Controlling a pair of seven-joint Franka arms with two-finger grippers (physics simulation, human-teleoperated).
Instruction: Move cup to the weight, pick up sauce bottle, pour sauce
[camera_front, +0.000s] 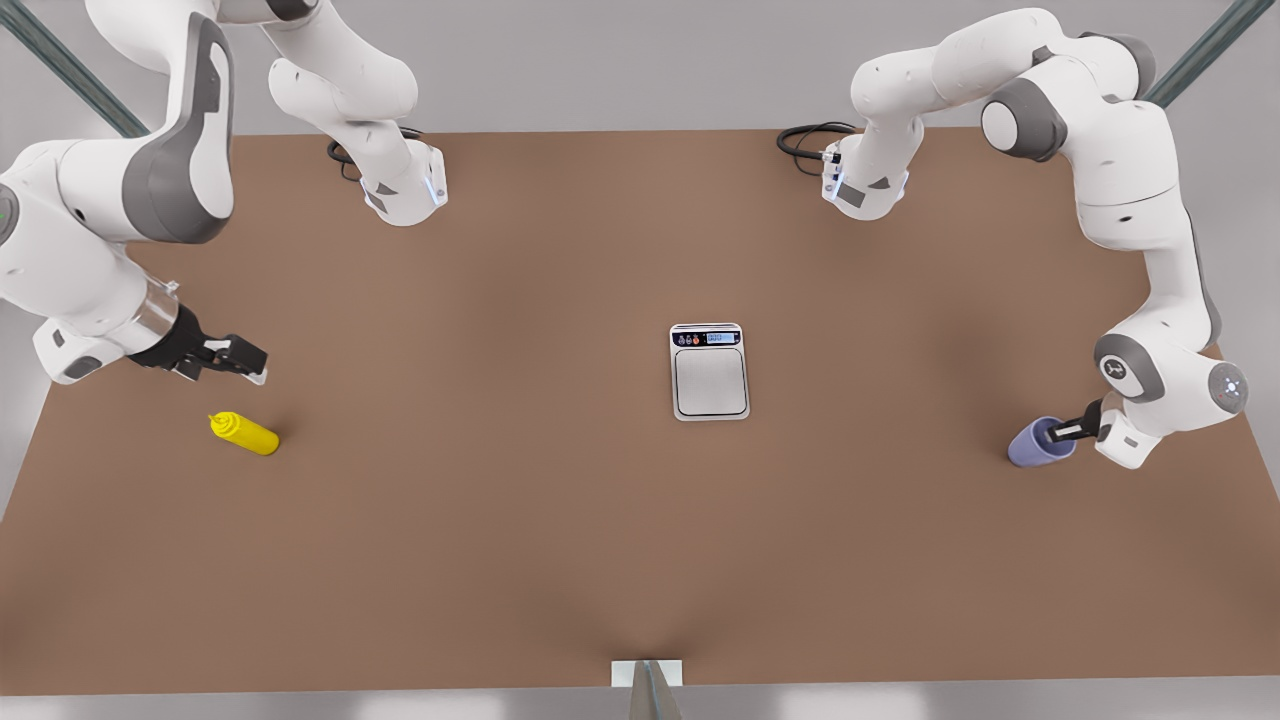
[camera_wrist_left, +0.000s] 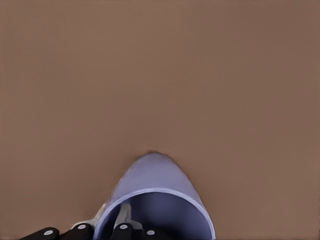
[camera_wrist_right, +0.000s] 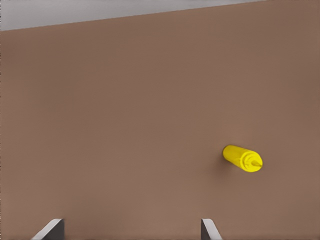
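The lavender cup (camera_front: 1035, 445) stands on the table at the front view's right. My left gripper (camera_front: 1062, 432) is shut on its rim, one finger inside and one outside. The left wrist view shows the cup (camera_wrist_left: 155, 180) close up, with the left gripper (camera_wrist_left: 107, 220) pinching its wall. The silver-grey weight (camera_front: 710, 385) lies mid-table, nothing on it. The yellow sauce bottle (camera_front: 245, 433) stands near the front view's left. My right gripper (camera_front: 245, 360) hovers open just behind it. In the right wrist view the bottle (camera_wrist_right: 242, 158) is off to one side of the open right gripper (camera_wrist_right: 131, 230).
The brown table (camera_front: 480, 520) stretches wide between the bottle, the weight and the cup. Both arm bases and black cables (camera_front: 805, 140) sit along the far edge. A small white marker (camera_front: 647, 672) sits at the near edge.
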